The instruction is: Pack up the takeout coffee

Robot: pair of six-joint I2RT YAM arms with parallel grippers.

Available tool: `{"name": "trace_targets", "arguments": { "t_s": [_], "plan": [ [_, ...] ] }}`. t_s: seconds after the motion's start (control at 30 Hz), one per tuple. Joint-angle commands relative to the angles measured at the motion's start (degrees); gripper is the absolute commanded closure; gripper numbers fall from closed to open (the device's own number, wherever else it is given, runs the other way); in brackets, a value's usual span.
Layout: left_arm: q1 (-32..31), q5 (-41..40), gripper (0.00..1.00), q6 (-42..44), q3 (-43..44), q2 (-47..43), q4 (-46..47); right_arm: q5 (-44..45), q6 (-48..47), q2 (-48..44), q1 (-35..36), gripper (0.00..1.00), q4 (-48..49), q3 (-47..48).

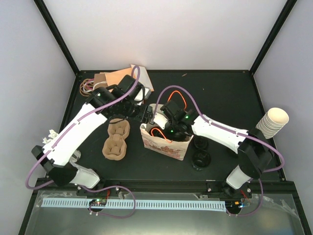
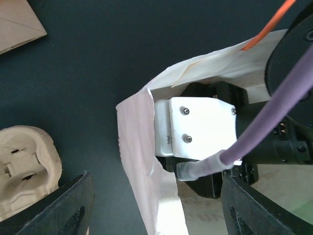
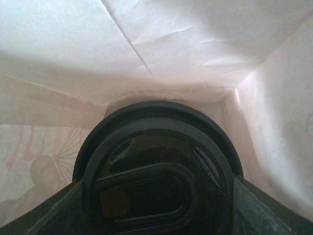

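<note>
The right gripper (image 3: pixel 156 215) grips the cup (image 3: pixel 156 176) inside the bag (image 1: pixel 166 146). The left gripper (image 2: pixel 151 210) is open, so the bag could tip.

Right claw (image 3: pixel 157 182) tips cut off by frame; cup (image 3: pixel 156 142) sides hidden.

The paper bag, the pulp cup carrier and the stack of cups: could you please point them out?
paper bag (image 1: pixel 168 148): top external view, printed front wall.
pulp cup carrier (image 1: pixel 116 139): top external view, its middle.
stack of cups (image 1: pixel 278 116): top external view, inside the top cup.
</note>
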Motion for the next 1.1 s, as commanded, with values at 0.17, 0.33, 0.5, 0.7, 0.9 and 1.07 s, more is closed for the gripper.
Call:
{"name": "trace_targets", "arguments": {
  "t_s": [0.17,0.33,0.5,0.7,0.9,1.07],
  "plan": [
    [-2.55,-7.84,0.32,-0.49,7.06,7.24,-9.91,1.52,0.88,5.57,-0.32,0.68,-9.67,-3.85],
    [-2.98,-9.10,0.46,-0.78,8.08,8.23,-11.94,1.46,0.88,5.75,-0.31,0.68,-9.67,-3.76],
    [-3.24,-10.39,0.65,-0.78,12.04,9.70,-16.63,1.36,0.72,5.79,-0.36,0.68,-10.02,-3.59],
    [-3.19,-8.31,0.84,0.70,12.93,10.20,-16.98,1.60,0.76,6.04,-0.34,0.68,-10.06,-3.69],
    [-3.19,-6.52,0.98,1.28,13.27,11.15,-16.62,1.67,0.70,5.91,-0.20,0.68,-10.07,-3.73],
    [-3.19,-6.60,0.99,1.48,13.28,11.34,-16.54,2.71,0.55,5.57,-0.01,0.66,-9.59,-4.15]
  ]
}}
